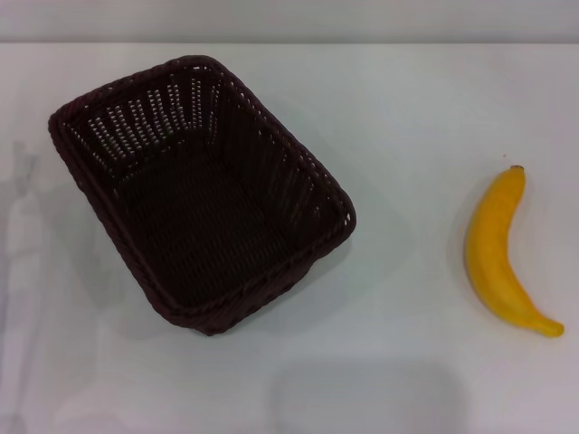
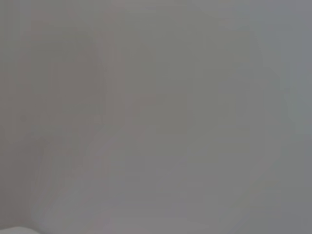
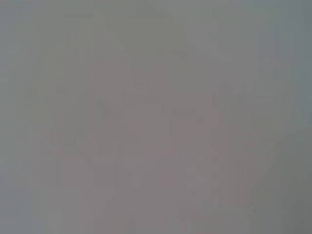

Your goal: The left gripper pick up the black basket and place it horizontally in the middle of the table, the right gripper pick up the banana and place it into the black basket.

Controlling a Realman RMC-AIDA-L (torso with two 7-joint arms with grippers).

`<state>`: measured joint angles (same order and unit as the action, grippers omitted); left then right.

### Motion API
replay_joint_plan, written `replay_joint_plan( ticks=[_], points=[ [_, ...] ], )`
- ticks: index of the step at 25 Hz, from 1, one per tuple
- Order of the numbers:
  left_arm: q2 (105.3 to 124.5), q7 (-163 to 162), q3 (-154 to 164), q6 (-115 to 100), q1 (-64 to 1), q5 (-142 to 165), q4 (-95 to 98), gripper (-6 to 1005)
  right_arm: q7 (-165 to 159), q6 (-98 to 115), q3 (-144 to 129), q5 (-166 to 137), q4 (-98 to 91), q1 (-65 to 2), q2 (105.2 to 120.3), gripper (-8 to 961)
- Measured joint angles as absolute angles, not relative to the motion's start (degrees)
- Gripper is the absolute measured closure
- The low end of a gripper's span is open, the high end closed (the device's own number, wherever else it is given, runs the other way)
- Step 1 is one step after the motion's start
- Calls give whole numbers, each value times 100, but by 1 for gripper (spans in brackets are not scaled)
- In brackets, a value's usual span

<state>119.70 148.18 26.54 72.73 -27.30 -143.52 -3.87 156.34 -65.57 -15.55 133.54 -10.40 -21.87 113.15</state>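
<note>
1. The counter [image 1: 407,108] is white, smooth and flat, and it carries both things of the task. A smooth top like this probably lets the things slide a little if they are pushed from the side.

2. The black basket [image 1: 201,192] stands upright on the left half of the counter, with its opening up and nothing inside. Its long axis runs diagonally, from the far left to the near right, so it must be turned to lie horizontally in the middle. It looks woven, rather stiff and light for its size. I judge the braided rim the best place to hold, on one wall, with one jaw inside and one outside. The slotted walls may bend a little under pressure.

3. The banana [image 1: 496,249] lies flat near the right edge, well apart from the basket. Its long axis runs almost from far to near; the dark stem tip points away from the robot and the curve bulges toward the basket. The skin looks smooth and a little slippery, so a gentle hold across the thick middle seems safest.

4. Neither gripper shows in any view, and both wrist views show only plain grey, so I cannot tell how the jaws stand.
</note>
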Motion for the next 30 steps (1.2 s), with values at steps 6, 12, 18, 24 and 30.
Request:
replay_joint_plan(
  ticks=[6, 12, 18, 24, 30],
  points=[
    [11979, 14818, 2649, 7273, -2764, -14352, -464, 107, 15626, -6490, -1595, 13382, -1025, -2202, 11256, 78],
    [11979, 14818, 2645, 7295, -2780, -14352, -537, 107, 15625, -6397, -1586, 13394, -1029, -2175, 11254, 79],
    [11971, 14818, 2651, 7504, -2740, -14353, -498, 107, 15626, -6385, -1516, 13418, -1002, -2119, 11283, 79],
    [11983, 14818, 2634, 7517, -2767, -14352, -521, 107, 15626, -6380, -1515, 13418, -991, -2144, 11316, 78],
    [11979, 14818, 2629, 7535, -2767, -14364, -525, 107, 15627, -6380, -1485, 13417, -1032, -2169, 11364, 78]
  ],
)
